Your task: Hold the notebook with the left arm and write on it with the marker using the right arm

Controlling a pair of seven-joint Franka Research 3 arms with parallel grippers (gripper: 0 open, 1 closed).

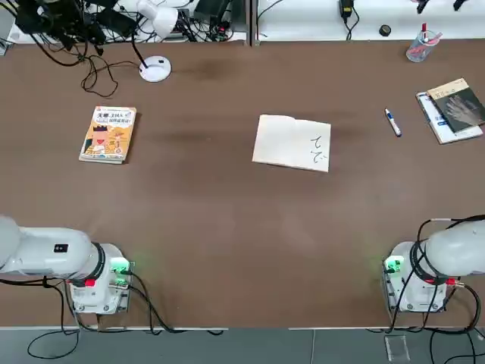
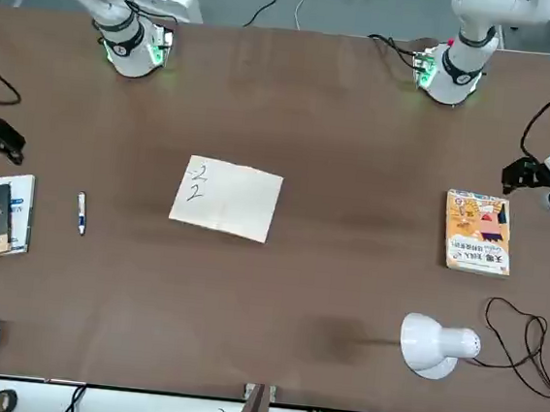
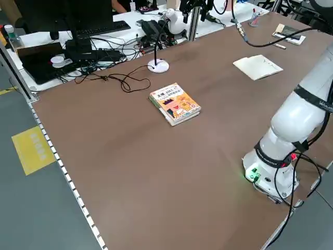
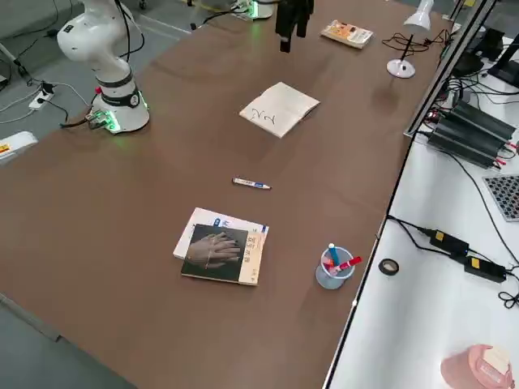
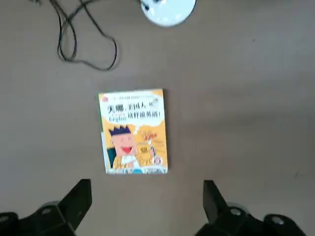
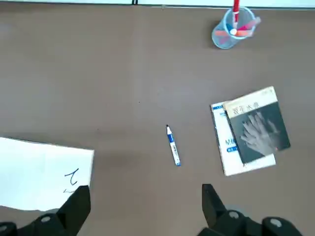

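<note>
Notebook [image 1: 292, 142] lies open near the middle of the brown table [image 1: 227, 220], small dark scribbles on its right part. Marker [image 1: 392, 122] lies flat to its right, well apart, between the notebook and a dark-covered book [image 1: 458, 105] on white papers. Right gripper [image 6: 142, 206] hangs high above the marker, fingers spread wide, holding nothing. Left gripper [image 5: 146, 201] hangs open and empty above an orange-yellow illustrated book [image 5: 133, 131].
</note>
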